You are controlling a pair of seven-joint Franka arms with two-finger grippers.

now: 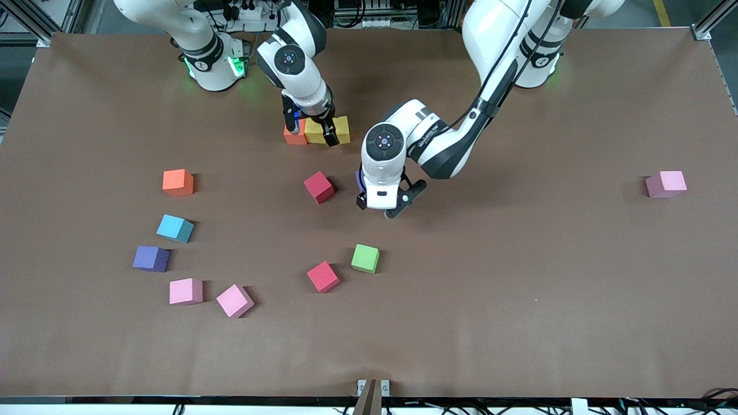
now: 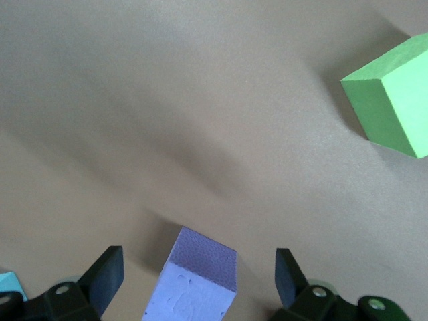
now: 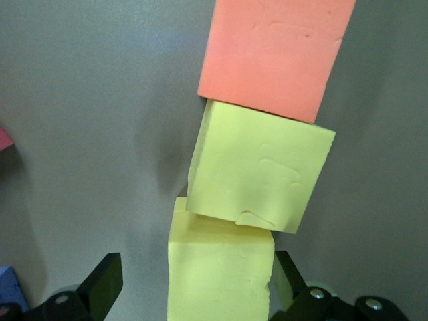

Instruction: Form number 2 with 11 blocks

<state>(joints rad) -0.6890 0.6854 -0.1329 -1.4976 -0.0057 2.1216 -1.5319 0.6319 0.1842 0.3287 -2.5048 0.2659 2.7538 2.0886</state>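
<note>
- scattered in the lower part of the frame toward the right arm's end lie an orange block (image 1: 177,182), a light blue block (image 1: 174,228), a purple block (image 1: 151,259) and two pink blocks (image 1: 185,291) (image 1: 234,300), all apart from one another
- in the upper middle of the frame sits the start of the number 2 (image 1: 343,129): an orange cube (image 3: 274,57) and two yellow cubes (image 3: 257,167) touching in one row; the middle yellow sits slightly askew
- the right gripper (image 1: 309,128) hangs low over that row; its jaws stand wide around the end yellow cube (image 3: 221,274) without clamping it
- at mid-frame lie two red blocks (image 1: 319,187) (image 1: 323,276) and a green block (image 1: 365,258)
- the left gripper (image 1: 380,208) is low at centre frame; its jaws are fully spread either side of a lavender block (image 2: 200,267), gripping nothing
- step in hand, as it appears: the left arm picks up that block; it should centre the cube between the fingers (image 2: 103,277), square the wrist to its flat faces since it looks a touch turned, go down until the pads cover the sides, then close gently, as the foam may squash
- the right gripper is best lifted straight up, so the row is not dragged
- a mauve-pink block (image 1: 666,184) lies alone at mid-height toward the left arm's end
</note>
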